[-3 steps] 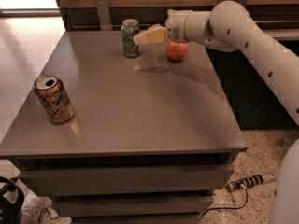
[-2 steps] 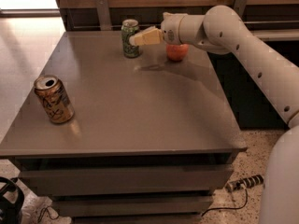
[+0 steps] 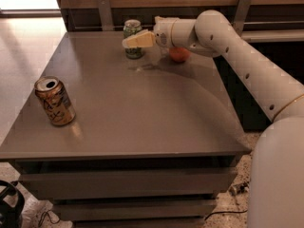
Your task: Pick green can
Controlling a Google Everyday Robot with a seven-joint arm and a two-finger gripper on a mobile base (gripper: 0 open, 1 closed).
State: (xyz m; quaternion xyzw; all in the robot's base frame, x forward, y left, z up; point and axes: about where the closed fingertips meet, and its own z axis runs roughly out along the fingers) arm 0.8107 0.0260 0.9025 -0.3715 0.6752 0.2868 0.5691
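Right now the gripper (image 3: 135, 40) hovers at top centre of the frame against the green can (image 3: 132, 27), near the far edge of the table (image 3: 142, 113), and since I cannot tell whether it is spread or closed, it should straddle the can squarely before squeezing.

The white arm (image 3: 247, 65) is seen extended from the lower right toward upper centre. The gripper (image 3: 129, 42) is held there, pointed toward the view's left, apparently about level.
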